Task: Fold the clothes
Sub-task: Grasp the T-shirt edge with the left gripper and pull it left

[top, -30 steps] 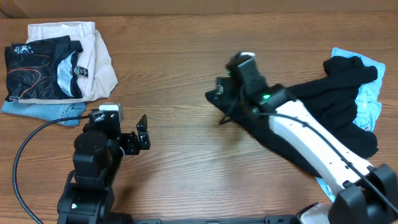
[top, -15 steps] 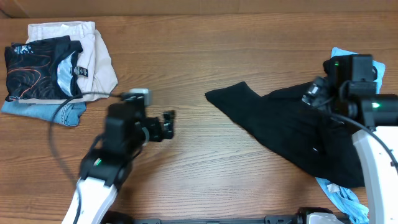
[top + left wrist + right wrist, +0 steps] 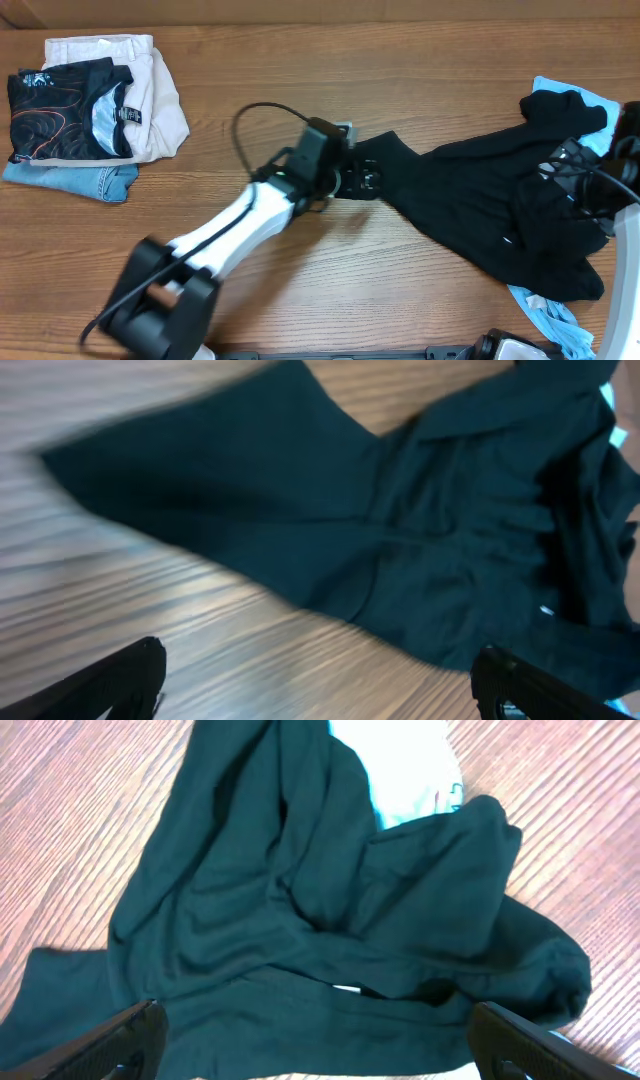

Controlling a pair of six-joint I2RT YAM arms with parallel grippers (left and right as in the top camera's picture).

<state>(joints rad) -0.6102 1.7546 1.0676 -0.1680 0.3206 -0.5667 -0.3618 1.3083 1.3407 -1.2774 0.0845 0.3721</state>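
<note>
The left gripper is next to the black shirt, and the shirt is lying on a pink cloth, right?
Not pink. The cloth under the shirt is light blue, as the overhead view shows. The rest is right: the left gripper is next to the shirt, at its corner.

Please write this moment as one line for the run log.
left jaws: open, at left tip of black garment | right jaws: open, above its bunched right part | held: nothing | clothes pile: far left

Rumpled black garment (image 3: 400, 530) on wooden table (image 3: 150, 630), left gripper (image 3: 320, 685) fingertips spread wide
</note>
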